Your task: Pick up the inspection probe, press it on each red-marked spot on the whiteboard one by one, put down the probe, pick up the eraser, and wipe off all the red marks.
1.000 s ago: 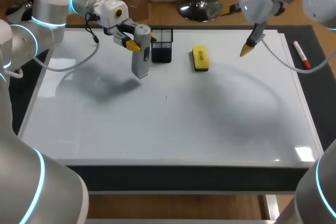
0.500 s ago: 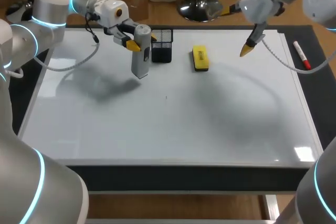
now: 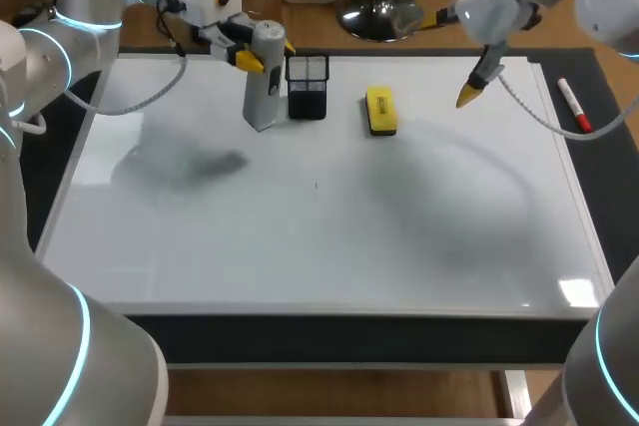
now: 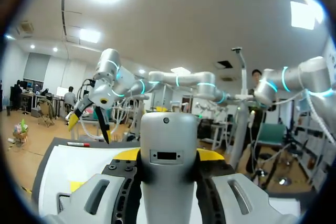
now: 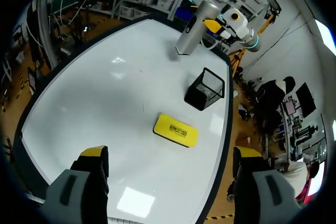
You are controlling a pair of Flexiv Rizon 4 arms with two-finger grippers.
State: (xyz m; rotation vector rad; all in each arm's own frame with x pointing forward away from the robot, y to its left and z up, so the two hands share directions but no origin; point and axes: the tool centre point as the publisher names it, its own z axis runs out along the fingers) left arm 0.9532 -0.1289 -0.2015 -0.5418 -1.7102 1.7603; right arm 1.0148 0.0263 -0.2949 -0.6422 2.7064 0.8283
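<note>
Probe held at board's eleven o'clock

Left gripper (image 3: 268,55) fingers are clamped on the upper part of the grey probe (image 3: 263,87) from two sides. The probe's long axis is near upright, lower end toward the whiteboard (image 3: 300,246), just beside the mesh holder (image 3: 307,87) at its nine o'clock. Right gripper (image 3: 469,95) fingers are spread wide and empty, at one o'clock. The eraser (image 3: 380,110) lies at the holder's three o'clock.
</note>
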